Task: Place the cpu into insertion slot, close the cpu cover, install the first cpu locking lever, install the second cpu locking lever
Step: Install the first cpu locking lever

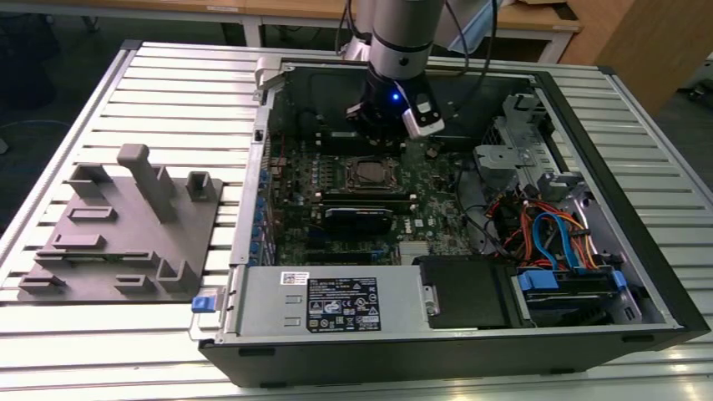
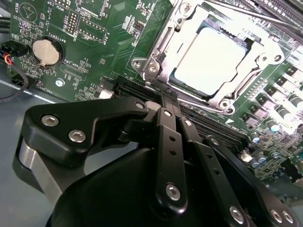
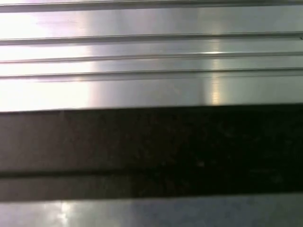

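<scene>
Soft, even light washes the pale slatted surface [image 1: 78,334] in the exterior view, while the inside of the open case [image 1: 446,359] sits in shade. A blue lamp [image 1: 392,98] glows on the arm [image 1: 399,33]. In the second wrist view, glare bleaches the cpu [image 2: 213,61] and cover [image 2: 262,59] almost white. The black pincer [image 2: 163,97] shows dark, its screws [image 2: 77,136] glinting. In the first wrist view, metal slats [image 3: 142,90] shine above a dark band [image 3: 142,142].

Smooth silvery metal cpu [image 2: 210,59]
</scene>
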Robot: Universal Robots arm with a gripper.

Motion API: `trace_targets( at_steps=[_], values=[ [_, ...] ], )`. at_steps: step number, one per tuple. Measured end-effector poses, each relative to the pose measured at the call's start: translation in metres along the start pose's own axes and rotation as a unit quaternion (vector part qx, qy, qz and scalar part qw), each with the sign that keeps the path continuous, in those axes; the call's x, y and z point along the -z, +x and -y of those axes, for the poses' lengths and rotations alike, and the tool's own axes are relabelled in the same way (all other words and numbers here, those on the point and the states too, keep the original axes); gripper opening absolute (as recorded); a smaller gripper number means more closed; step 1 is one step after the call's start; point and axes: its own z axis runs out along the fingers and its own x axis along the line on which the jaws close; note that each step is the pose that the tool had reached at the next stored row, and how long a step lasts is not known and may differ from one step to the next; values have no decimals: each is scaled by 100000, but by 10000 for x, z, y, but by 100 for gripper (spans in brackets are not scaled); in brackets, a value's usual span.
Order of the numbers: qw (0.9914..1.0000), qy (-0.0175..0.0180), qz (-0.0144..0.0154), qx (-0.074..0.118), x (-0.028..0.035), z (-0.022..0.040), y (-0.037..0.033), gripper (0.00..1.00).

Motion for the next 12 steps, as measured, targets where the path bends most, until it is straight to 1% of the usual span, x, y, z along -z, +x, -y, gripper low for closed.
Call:
trace_targets(
  at_steps=[7, 12],
  values=[
    [100000, -42, -16, -83, -28, 6, -7, 10],
    [100000, -49, -13, -88, -19, 5, -7, 10]
  ],
)
